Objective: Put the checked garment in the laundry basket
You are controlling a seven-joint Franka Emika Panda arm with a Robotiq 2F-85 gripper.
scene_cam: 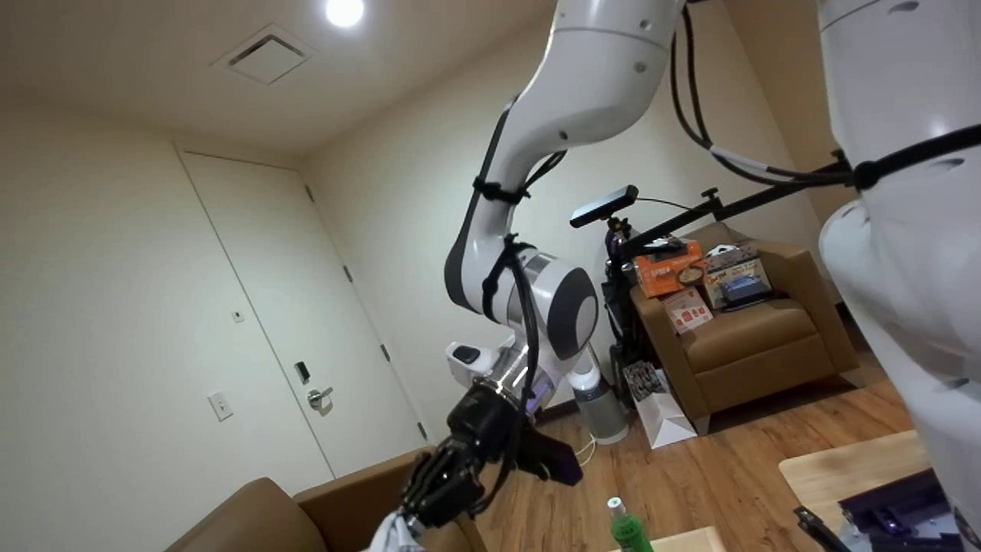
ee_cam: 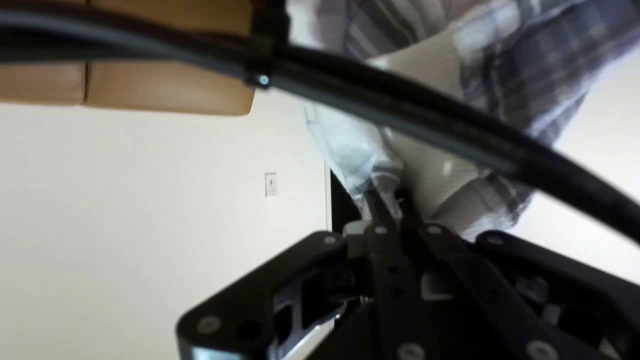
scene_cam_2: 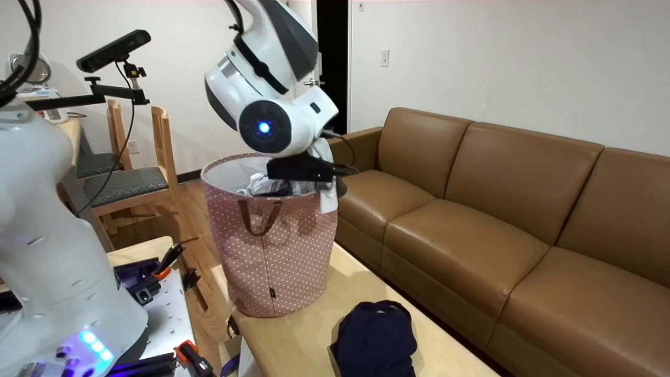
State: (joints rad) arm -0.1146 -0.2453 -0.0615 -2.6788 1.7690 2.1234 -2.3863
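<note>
The checked garment point(ee_cam: 530, 75) is white, grey and blue plaid. My gripper point(ee_cam: 387, 200) is shut on a bunched part of it in the wrist view. In an exterior view, part of the garment point(scene_cam_2: 328, 196) hangs over the rim of the pink dotted laundry basket point(scene_cam_2: 282, 251), and grey and white cloth shows inside the basket's mouth. The fingers are hidden there behind the black wrist camera housing, at the rim's sofa side. In an exterior view, the gripper point(scene_cam: 414, 510) points down with pale cloth point(scene_cam: 393, 535) at its tips; the basket is out of view there.
The basket stands on a light wooden table point(scene_cam_2: 298, 340). A folded dark navy garment point(scene_cam_2: 374, 340) lies in front of it. A brown sofa point(scene_cam_2: 445, 235) runs alongside. A green bottle point(scene_cam: 631, 529) stands near the table. A black cable point(ee_cam: 425, 110) crosses the wrist view.
</note>
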